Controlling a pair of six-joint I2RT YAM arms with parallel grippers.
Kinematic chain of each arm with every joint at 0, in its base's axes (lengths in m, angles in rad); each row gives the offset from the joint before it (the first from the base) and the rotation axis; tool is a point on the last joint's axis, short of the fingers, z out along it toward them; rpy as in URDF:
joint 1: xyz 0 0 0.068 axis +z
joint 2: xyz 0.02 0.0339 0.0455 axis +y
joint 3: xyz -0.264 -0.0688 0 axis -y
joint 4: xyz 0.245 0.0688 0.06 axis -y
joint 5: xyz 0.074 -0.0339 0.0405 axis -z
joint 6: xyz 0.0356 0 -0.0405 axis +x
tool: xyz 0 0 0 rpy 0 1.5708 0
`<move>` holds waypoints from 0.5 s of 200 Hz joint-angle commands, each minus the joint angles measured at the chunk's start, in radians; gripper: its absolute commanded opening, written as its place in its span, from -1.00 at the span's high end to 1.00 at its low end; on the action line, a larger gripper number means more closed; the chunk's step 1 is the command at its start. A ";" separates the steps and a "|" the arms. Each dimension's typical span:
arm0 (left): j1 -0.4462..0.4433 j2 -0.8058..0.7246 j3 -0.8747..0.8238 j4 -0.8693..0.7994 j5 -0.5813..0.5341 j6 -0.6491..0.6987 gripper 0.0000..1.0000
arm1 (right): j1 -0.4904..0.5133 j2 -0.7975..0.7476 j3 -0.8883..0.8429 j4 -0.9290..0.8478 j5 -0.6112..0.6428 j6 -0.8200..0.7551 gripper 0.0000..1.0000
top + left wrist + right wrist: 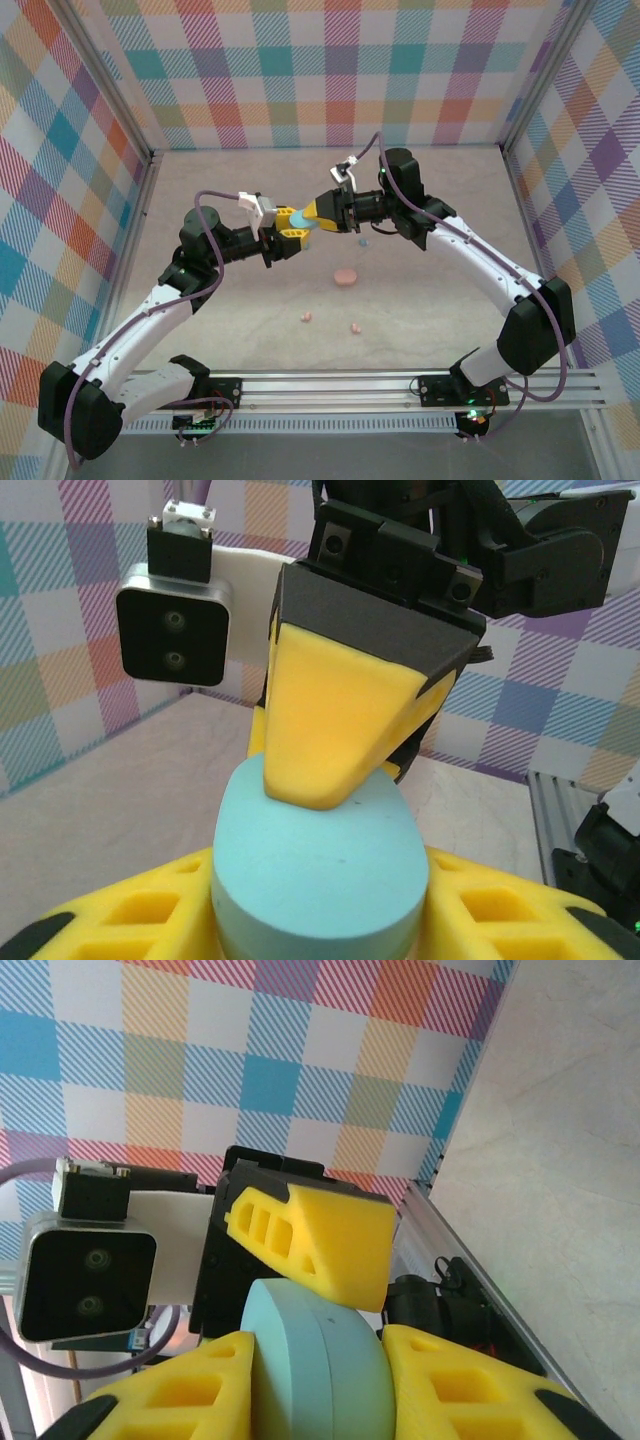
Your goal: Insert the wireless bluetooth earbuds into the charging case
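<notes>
Clamping the blue case at frame centre, right gripper is closed on it and left gripper seems mid-opening; next comes carefully prying it open

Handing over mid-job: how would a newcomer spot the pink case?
On the beige table, look just nearside of the blue case held in mid-air. The pink case lies there alone, a flat disc, larger than the two tiny pink buds nearer still to the arm bases.

Blue case between yellow jaws
</notes>
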 commanded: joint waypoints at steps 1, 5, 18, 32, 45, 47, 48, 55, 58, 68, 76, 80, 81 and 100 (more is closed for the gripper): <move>-0.003 -0.013 -0.013 -0.016 -0.001 0.017 -0.01 | 0.007 -0.002 -0.016 0.083 -0.027 0.075 0.53; -0.002 -0.017 -0.019 -0.016 0.000 0.017 -0.03 | 0.005 -0.003 -0.021 0.100 -0.028 0.085 0.53; 0.002 -0.029 -0.036 -0.006 0.005 0.014 -0.06 | -0.001 -0.007 -0.034 0.132 -0.028 0.108 0.53; 0.012 -0.038 -0.053 0.022 0.018 -0.006 -0.08 | -0.002 -0.010 -0.033 0.125 -0.030 0.102 0.53; 0.018 -0.037 -0.058 0.037 0.035 -0.021 -0.08 | -0.002 -0.008 -0.035 0.119 -0.034 0.095 0.53; 0.019 -0.037 -0.058 0.038 0.037 -0.023 -0.08 | -0.002 -0.008 -0.035 0.119 -0.034 0.093 0.53; 0.020 -0.036 -0.058 0.039 0.039 -0.023 -0.08 | -0.002 -0.008 -0.035 0.119 -0.035 0.093 0.53; 0.022 -0.036 -0.058 0.043 0.047 -0.027 -0.08 | -0.003 -0.008 -0.037 0.118 -0.039 0.093 0.53; 0.024 -0.036 -0.058 0.045 0.050 -0.028 -0.08 | -0.003 -0.008 -0.037 0.118 -0.040 0.092 0.53; 0.027 -0.034 -0.058 0.056 0.060 -0.034 -0.07 | -0.003 -0.009 -0.036 0.112 -0.043 0.086 0.53; 0.030 -0.033 -0.058 0.066 0.068 -0.039 -0.05 | -0.002 -0.013 -0.035 0.104 -0.044 0.077 0.53; 0.032 -0.032 -0.058 0.071 0.073 -0.042 -0.04 | -0.002 -0.013 -0.035 0.099 -0.042 0.072 0.53; 0.032 -0.033 -0.058 0.072 0.074 -0.043 -0.04 | -0.003 -0.014 -0.035 0.099 -0.042 0.071 0.53; 0.035 -0.033 -0.053 0.079 0.083 -0.047 -0.02 | -0.003 -0.016 -0.034 0.073 -0.041 0.054 0.53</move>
